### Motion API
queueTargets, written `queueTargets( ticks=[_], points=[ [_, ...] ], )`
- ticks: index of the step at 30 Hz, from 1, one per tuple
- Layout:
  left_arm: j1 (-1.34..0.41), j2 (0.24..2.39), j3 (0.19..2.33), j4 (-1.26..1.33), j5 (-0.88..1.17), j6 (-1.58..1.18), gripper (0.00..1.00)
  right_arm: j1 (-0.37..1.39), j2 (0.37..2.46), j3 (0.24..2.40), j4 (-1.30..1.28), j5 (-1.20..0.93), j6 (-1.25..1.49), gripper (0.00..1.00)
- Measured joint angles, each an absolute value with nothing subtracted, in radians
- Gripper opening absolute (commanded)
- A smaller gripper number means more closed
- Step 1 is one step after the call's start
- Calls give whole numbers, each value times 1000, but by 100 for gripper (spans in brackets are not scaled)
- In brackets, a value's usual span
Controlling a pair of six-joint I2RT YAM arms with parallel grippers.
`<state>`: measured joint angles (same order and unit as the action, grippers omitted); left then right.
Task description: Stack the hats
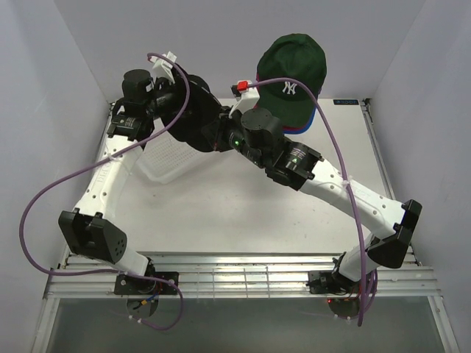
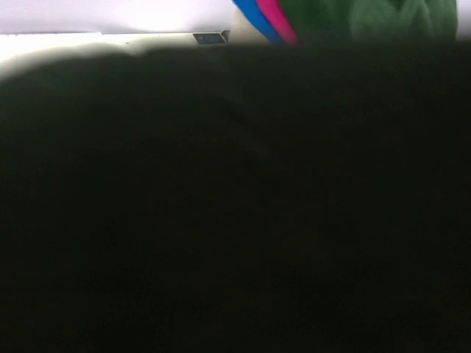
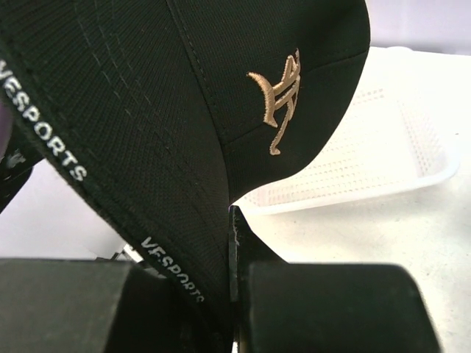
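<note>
Only the right wrist camera shows the grip: the right gripper [image 3: 227, 257] is clamped on the rim of the black cap [image 3: 184, 88], with the white basket [image 3: 412, 151] behind it. The left wrist view is nearly all dark, probably cap fabric, so I cannot tell how the left gripper [image 1: 175, 94] stands. From above, both arms meet near the basket. The green cap [image 1: 291, 70] tops the pink cap [image 2: 274, 18] and blue cap [image 2: 250, 11] at the far edge.

matt woven cloth black cap [image 3: 147, 110]; smooth white mesh-plastic basket [image 3: 368, 187].
</note>
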<state>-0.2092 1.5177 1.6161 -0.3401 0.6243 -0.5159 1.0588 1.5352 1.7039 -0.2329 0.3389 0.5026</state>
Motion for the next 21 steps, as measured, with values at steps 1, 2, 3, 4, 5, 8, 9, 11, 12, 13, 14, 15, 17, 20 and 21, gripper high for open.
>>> queueTargets(
  ticks=[1,2,3,4,5,8,9,11,12,13,14,15,17,20,21],
  points=[
    [-217,1513,1616,-344,620,-515,20,1058,1535,1705,-230,343,498,8],
    [-223,1508,1618,-346,609,-505,20,1058,1536,1708,-231,348,493,8],
    [-226,1503,1623,-353,591,-492,20,1058,1537,1713,-231,351,488,8],
    [-228,1500,1633,-363,573,-476,20,1058,1539,1723,-236,359,477,8],
    [-229,1497,1640,-368,558,-459,20,1058,1544,1738,-242,373,460,8],
    [-228,1483,1651,-388,542,-420,21,1060,1566,1811,-264,447,374,8],
    [-229,1476,1651,-398,546,-410,24,1060,1574,1839,-274,472,339,8],
    [-229,1460,1651,-418,567,-391,27,1056,1596,1909,-290,513,254,8],
    [-229,1451,1652,-428,574,-381,30,1055,1610,1949,-294,531,213,8],
    [-229,1444,1661,-440,576,-366,34,1054,1629,1994,-305,550,164,8],
    [-227,1438,1671,-451,581,-354,37,1054,1647,2034,-304,570,105,8],
    [-226,1432,1686,-468,586,-342,38,1054,1665,2067,-293,586,37,8],
    [-226,1425,1721,-499,599,-323,39,1054,1695,2106,-227,611,-117,8],
    [-228,1415,1779,-542,620,-286,41,1054,1742,2126,-49,674,-390,8],
    [-229,1412,1797,-554,628,-274,41,1053,1763,2133,25,696,-504,8]
  ],
)
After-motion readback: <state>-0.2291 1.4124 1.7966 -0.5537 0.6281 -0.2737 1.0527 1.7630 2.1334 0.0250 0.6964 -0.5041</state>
